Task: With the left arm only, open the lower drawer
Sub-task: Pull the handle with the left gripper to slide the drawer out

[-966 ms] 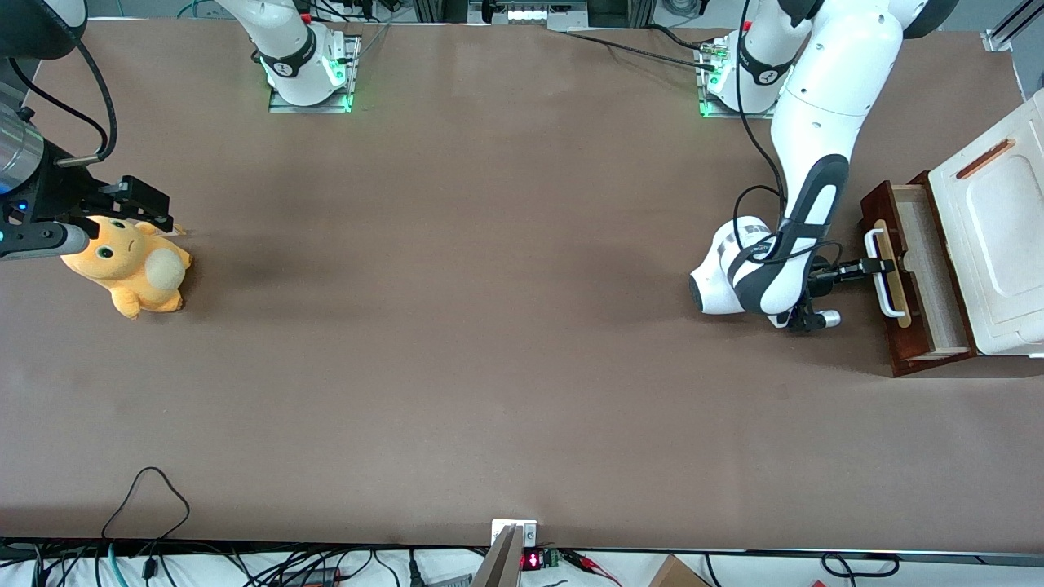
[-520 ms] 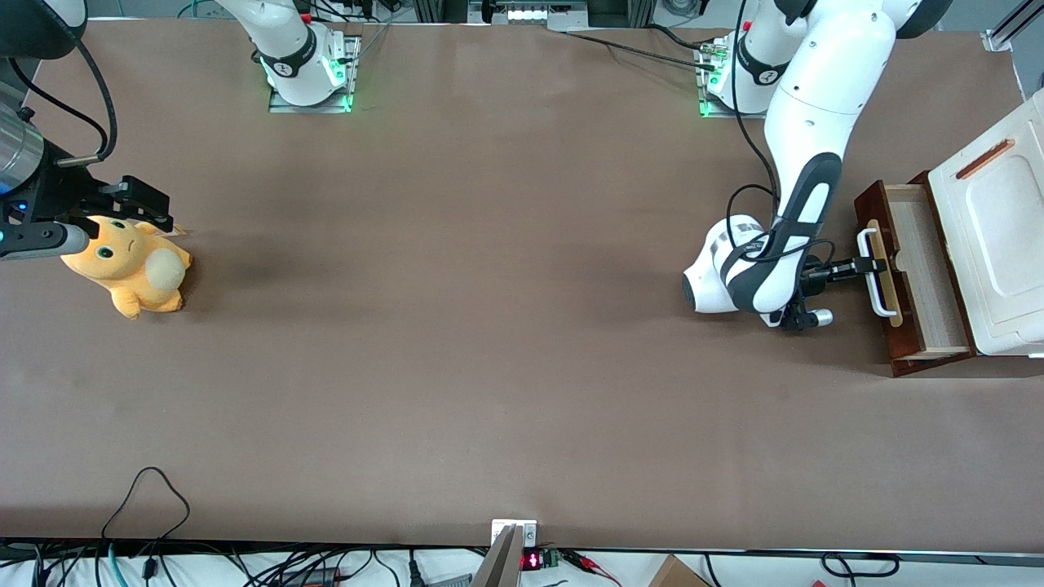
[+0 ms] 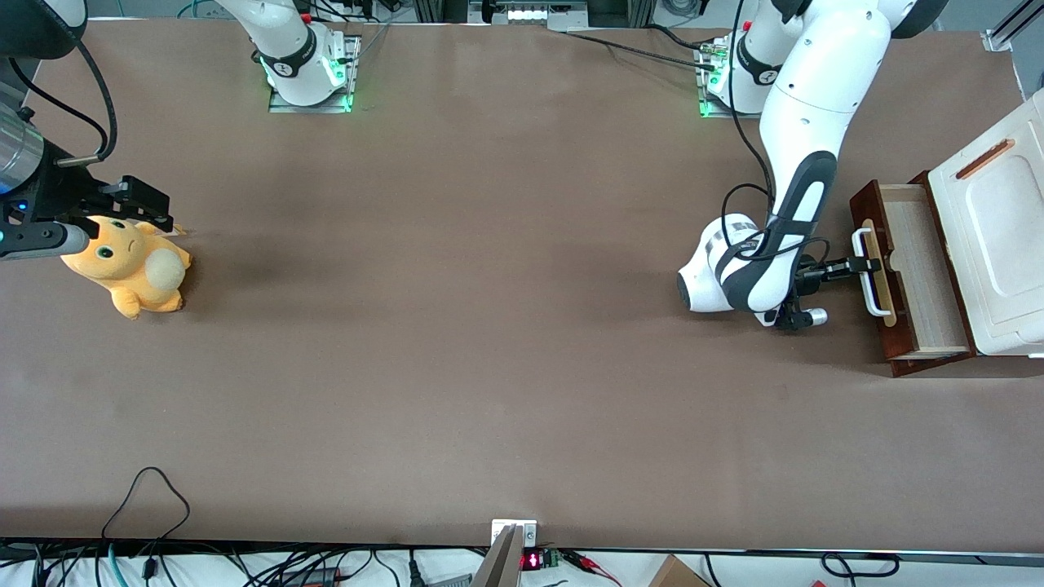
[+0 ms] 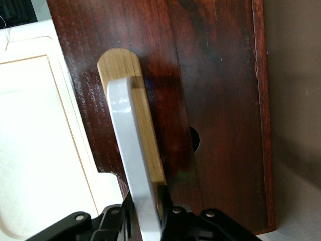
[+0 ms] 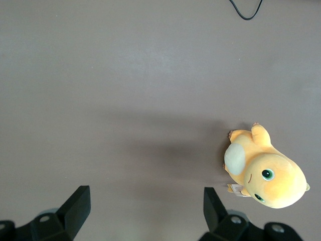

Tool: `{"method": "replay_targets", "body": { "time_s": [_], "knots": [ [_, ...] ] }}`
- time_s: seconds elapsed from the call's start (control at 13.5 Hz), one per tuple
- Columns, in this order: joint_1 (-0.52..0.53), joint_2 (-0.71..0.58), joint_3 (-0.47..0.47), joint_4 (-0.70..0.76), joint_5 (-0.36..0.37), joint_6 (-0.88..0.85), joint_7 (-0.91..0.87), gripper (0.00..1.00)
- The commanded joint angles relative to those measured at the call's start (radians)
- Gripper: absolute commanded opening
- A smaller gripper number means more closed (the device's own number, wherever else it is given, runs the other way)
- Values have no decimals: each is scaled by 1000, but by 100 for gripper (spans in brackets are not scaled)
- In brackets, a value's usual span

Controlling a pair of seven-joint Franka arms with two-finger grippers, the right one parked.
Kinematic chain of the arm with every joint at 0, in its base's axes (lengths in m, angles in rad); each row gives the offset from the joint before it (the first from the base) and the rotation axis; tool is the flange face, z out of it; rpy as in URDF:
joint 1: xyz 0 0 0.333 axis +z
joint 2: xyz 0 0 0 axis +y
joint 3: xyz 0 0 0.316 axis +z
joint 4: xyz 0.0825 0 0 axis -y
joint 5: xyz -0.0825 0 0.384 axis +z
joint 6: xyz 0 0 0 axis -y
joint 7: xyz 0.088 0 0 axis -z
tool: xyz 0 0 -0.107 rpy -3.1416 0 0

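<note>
The white box (image 3: 999,244) covers the back of the lower drawer (image 3: 922,269) and runs off the front view's edge; in the wrist view the white handle (image 4: 133,165) hides the gap of the gripper (image 4: 150,221), whose black fingers (image 4: 118,218) are cut off at the frame's edge; the left arm (image 3: 803,147) leaves the picture above its base.

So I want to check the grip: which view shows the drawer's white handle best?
The left wrist view: the white handle runs up the middle of it, with the gripper shut on it. The front view shows the handle small on the lower drawer. The right wrist view misses it.
</note>
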Motion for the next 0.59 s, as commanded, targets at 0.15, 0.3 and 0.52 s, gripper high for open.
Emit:
{"method": "replay_targets", "body": {
  "time_s": [0.15, 0.3, 0.52],
  "knots": [
    [-30, 9, 5, 23, -38, -34, -9, 17],
    [-36, 9, 5, 23, -41, -36, -10, 17],
    [-45, 9, 5, 25, -52, -36, -12, 17]
  ]
}}
